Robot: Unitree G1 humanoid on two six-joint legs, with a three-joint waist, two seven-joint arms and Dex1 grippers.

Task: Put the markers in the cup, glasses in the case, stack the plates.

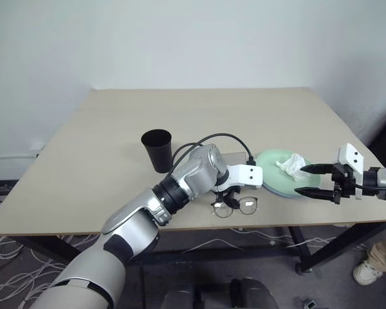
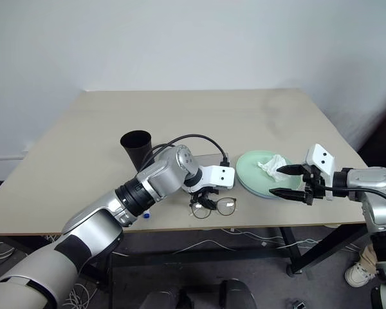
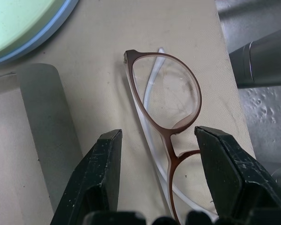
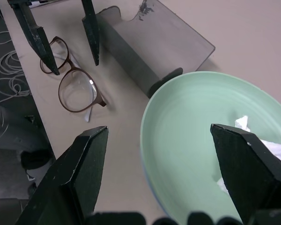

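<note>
While folded, brown-rimmed glasses [image 3: 165, 117] lie flat.

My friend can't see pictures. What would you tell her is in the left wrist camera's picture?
Brown-framed glasses lie on a beige table, with the left gripper poised over them, its two black fingers open on either side of the nose bridge. The grey case lies alongside, and the stacked plates' rim shows in a corner.

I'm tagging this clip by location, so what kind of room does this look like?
Probably a lab or test room, not a home: one plain beige table against a bare white wall, and loose cables tangled on the floor beneath.
</note>
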